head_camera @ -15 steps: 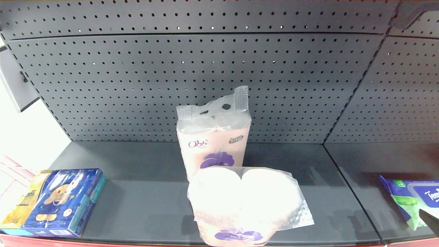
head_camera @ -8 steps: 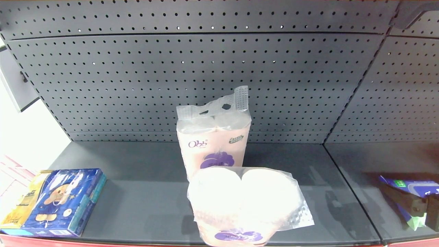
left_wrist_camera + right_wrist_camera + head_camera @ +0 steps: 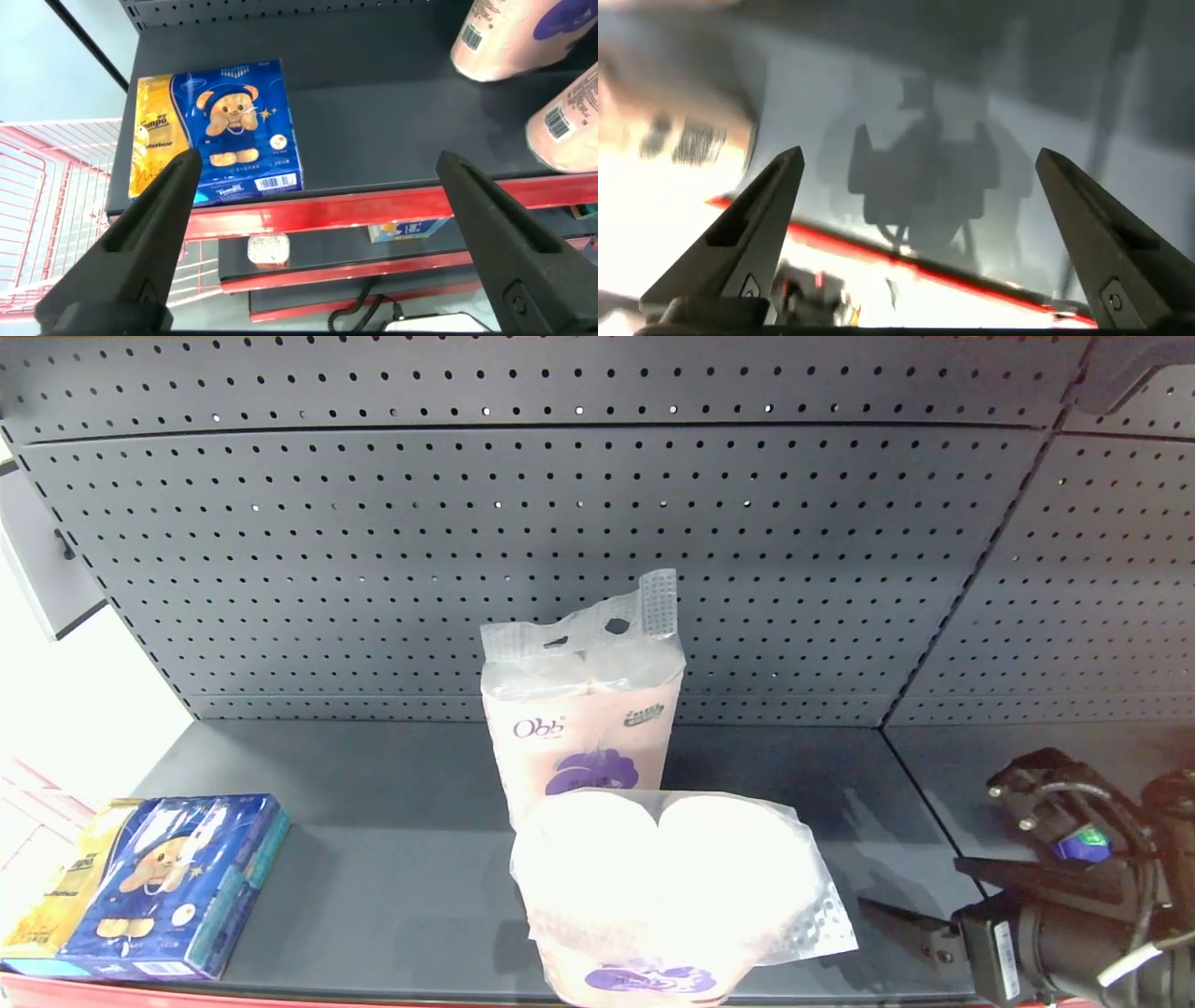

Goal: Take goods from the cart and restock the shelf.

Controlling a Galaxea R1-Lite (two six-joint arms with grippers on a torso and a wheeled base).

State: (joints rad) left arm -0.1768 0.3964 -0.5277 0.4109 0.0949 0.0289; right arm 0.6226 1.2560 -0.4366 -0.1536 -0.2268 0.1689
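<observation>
Note right gripper [image 3: 910,884] spread wide and empty, low at shelf [image 3: 392,859] front, near front roll pack [image 3: 667,887]. Note left gripper [image 3: 318,157] equally open facing blue tissue pack [image 3: 238,131]. Judge next fetch due. Recommend swinging clear of pack's loose film toward red cart [image 3: 47,205]. Record flat dark deck and perforated back panel [image 3: 560,541].

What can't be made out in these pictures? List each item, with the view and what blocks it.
1. Wipes pack, head view: mostly hidden behind the right arm; just a blue-green scrap shows.
2. Rear roll pack, head view: its lower part is behind the front roll pack, whose base the bottom edge cuts off.
3. Cart, left wrist view: cut off by the edge; its contents cannot be told.
</observation>
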